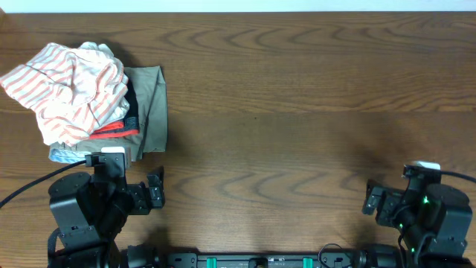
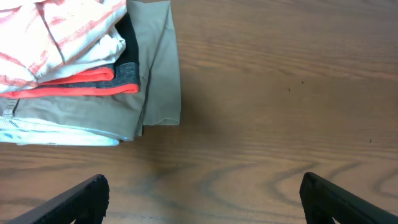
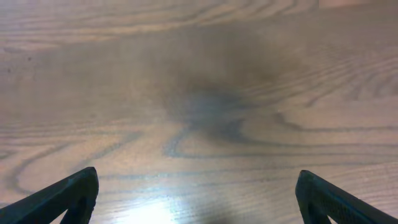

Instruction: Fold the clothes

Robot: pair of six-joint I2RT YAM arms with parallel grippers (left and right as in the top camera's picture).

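A stack of clothes sits at the table's far left. A crumpled white and orange striped garment lies on top. Under it are a dark garment with a red band, a folded olive-khaki piece and a pale blue one. The stack also shows at the top left of the left wrist view. My left gripper is open and empty, just in front of the stack. My right gripper is open and empty over bare wood at the front right.
The wooden table stretches between the two arms. The left arm base and right arm base stand at the front edge. A black rail runs along the bottom.
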